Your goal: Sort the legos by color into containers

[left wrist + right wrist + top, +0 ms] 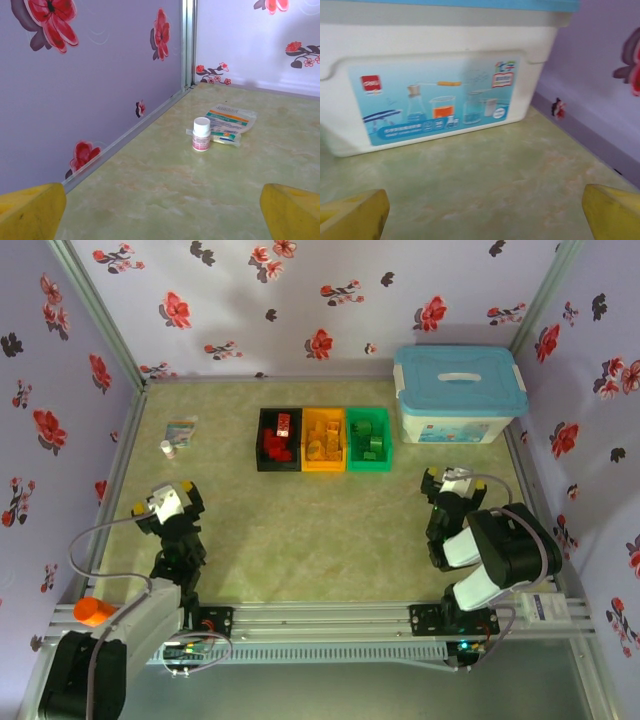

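Note:
Three joined bins stand in a row at the back middle of the table. Red legos [279, 440] lie in the black bin [264, 444], orange-yellow legos [323, 441] in the orange bin [307, 444], green legos [369, 439] in the green bin [386, 444]. My left gripper [167, 502] is held raised at the near left, far from the bins, open with nothing between its yellow fingertips [31, 209]. My right gripper [447, 480] sits near the right side, below the white box, also open and empty, yellow fingertips [611, 212] spread wide.
A large white box with a light-blue lid [458, 395] stands at the back right, close ahead of the right gripper [435, 90]. A small white bottle [201, 134] and a flat packet [227, 120] lie at the back left. An orange cylinder [93, 612] sits by the left base.

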Motion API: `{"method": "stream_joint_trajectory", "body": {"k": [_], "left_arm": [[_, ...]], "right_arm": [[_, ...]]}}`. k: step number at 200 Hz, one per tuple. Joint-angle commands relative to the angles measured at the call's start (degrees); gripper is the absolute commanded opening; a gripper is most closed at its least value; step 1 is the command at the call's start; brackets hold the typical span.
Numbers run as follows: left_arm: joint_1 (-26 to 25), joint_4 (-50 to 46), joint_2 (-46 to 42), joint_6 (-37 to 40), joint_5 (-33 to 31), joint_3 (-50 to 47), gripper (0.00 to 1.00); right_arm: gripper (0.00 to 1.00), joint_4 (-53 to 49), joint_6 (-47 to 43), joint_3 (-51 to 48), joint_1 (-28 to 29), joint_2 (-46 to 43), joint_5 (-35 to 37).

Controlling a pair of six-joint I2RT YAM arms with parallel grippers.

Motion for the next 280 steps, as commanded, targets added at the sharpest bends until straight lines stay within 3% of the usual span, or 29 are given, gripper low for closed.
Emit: {"method": "stream_joint_trajectory", "body": {"k": [1, 96, 259, 280], "left_arm": [[0.9, 5.2, 2.3, 0.2, 1.2, -1.3, 1.0], [1.8, 22.1, 22.6, 2.5, 8.0, 2.3, 1.0], [5.9, 31.6, 31.8, 4.7, 15.5, 3.3, 1.0], [7.1, 33.1, 36.0, 5.0, 17.6, 4.9, 1.0]], "right_arm": [[0.99, 2.4, -2.0, 0.8, 0.5, 0.4, -2.3], [1.0, 2.4, -2.5, 0.8, 0.7, 0.4, -3.3], [1.0, 2.4, -2.5, 0.8, 0.7, 0.4, -3.2], [0.99, 2.4, -2.5, 0.8, 0.7, 0.4, -3.2]]}}
